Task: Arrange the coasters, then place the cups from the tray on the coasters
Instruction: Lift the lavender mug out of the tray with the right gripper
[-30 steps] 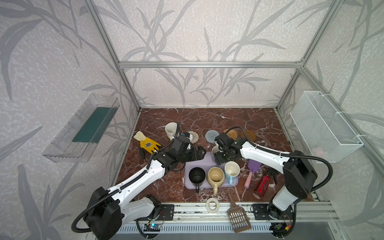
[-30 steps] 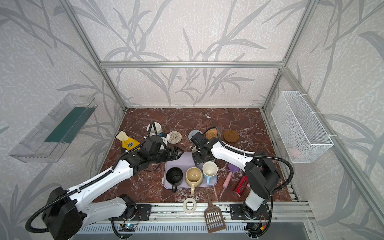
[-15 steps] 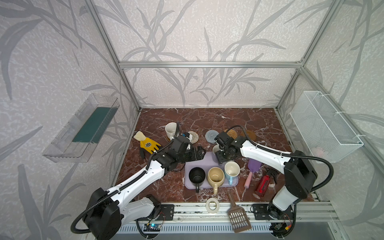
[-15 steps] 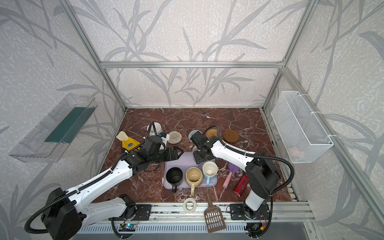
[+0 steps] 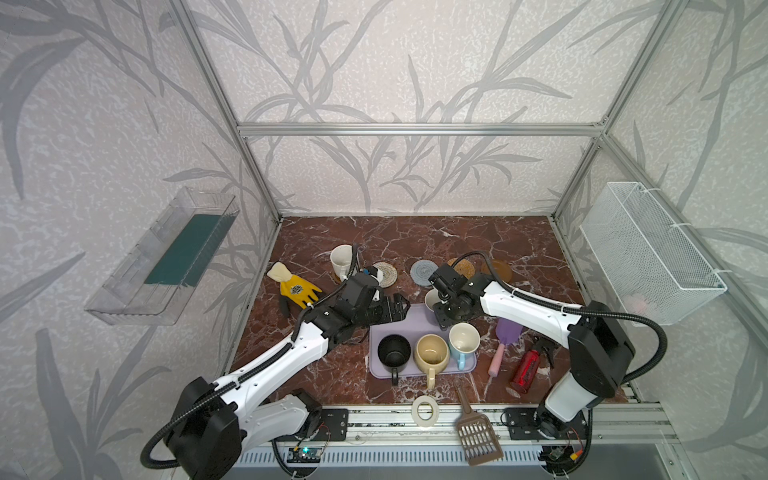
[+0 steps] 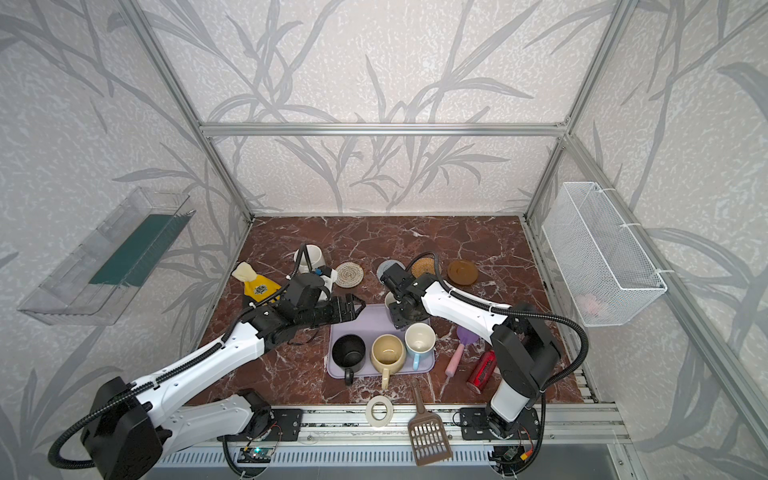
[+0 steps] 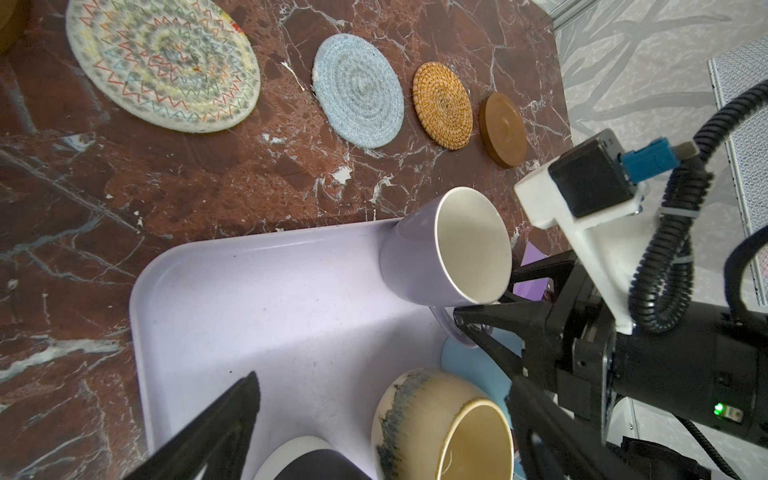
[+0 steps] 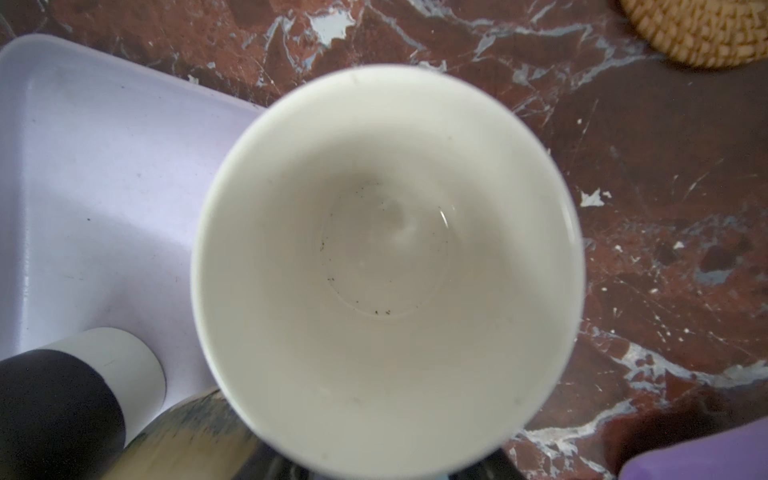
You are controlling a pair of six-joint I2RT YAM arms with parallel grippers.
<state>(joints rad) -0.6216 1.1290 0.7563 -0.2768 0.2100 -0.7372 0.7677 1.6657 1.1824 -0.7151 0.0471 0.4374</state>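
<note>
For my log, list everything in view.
tray: 1, lavender, front centre
cups: 5; black, cream, blue, lavender on tray; white on far-left coaster
coasters: 5; beige, grey-blue, rattan, brown in far row; brown under white cup
glove: 1, yellow, left
tape ring: 1, white, front edge
scoops: 2; brown front, purple right
bottle: 1, red, right
basket: 1, white, right wall
bin: 1, clear, left wall
left claw: open, over tray corner
right claw: at lavender cup, grip unclear
</note>
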